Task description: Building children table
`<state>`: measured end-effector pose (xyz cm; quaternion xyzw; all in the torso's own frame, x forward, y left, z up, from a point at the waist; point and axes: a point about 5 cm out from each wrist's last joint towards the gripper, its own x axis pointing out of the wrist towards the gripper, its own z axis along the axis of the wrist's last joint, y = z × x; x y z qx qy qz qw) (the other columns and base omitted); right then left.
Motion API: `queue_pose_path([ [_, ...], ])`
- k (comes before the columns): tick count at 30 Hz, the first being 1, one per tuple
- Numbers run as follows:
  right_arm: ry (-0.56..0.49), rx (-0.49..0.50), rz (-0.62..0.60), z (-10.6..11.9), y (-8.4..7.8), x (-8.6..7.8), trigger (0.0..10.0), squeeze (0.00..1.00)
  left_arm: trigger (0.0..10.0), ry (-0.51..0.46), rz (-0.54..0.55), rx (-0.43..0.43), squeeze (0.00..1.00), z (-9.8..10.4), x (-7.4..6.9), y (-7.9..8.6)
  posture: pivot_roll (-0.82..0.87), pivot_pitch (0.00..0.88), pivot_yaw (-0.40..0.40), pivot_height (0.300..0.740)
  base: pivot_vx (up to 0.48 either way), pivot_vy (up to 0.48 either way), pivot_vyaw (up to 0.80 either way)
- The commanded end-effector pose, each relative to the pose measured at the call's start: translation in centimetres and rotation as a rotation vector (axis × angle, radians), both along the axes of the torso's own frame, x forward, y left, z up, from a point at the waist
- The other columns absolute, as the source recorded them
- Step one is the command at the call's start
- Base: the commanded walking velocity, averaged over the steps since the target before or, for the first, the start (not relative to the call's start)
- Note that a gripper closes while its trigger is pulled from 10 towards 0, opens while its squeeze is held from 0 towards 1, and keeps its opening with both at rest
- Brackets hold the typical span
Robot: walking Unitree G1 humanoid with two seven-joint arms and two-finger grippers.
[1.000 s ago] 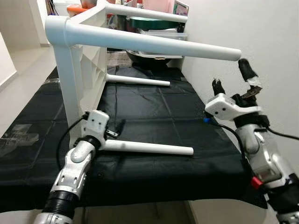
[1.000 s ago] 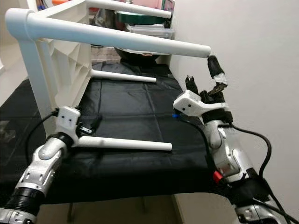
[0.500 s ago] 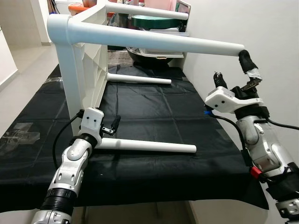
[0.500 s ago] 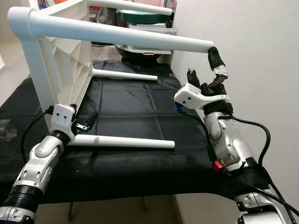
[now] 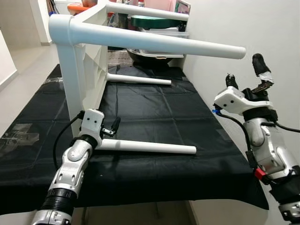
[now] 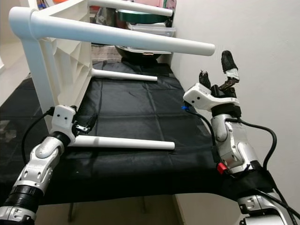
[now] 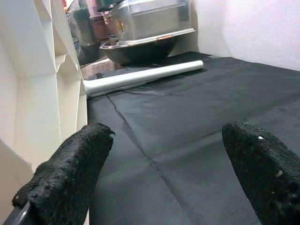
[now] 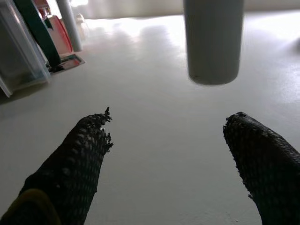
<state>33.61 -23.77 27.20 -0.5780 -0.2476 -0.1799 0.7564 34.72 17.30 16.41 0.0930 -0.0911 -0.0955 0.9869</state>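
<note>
White children's table [image 5: 84, 70] lies tipped on its side on the black cloth [image 5: 154, 112], upper left of frame in my head view. Its top stands vertical at left w/ legs pointing right. Upper leg [image 5: 159, 43] runs across the top of frame toward the white wall [image 5: 225, 23]; lower near leg [image 5: 147, 147] lies along the cloth in the lower centre; far leg [image 5: 138, 79] sits further back, mid frame.

My left gripper [image 5: 112, 127] is at lower left, right at the base of the lower near leg where it meets the tabletop. Fingers [image 7: 70, 183] spread wide, nothing between them.

My right gripper [image 5: 246, 77] is at right of frame, raised, just below and beyond the free tip of the upper leg, apart from it. Fingers [image 8: 79, 159] wide open, empty; leg's round end hangs ahead of them.

Metal pots and plastic bins [image 5: 157, 23] sit at the top centre, behind the table.
</note>
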Motion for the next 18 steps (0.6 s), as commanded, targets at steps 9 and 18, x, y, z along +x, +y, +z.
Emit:
queue_pose_path([
  [9, -0.039, 0.008, 0.032, 1.3, 1.0, 0.0, 10.0, 0.0, 10.0, -0.008, -0.009, 0.019, 0.0, 0.2, 0.1, -0.2, 0.08, 0.0, -0.097, 0.74, 0.0, 0.0, 0.0],
  [18, -0.06, -0.016, 0.07, 2.1, 2.0, 0.1, 10.0, 0.0, 10.0, 0.002, -0.007, 0.025, 0.0, 0.0, 0.2, 0.0, 0.08, 0.0, -0.099, 0.74, 0.0, 0.0, 0.0],
])
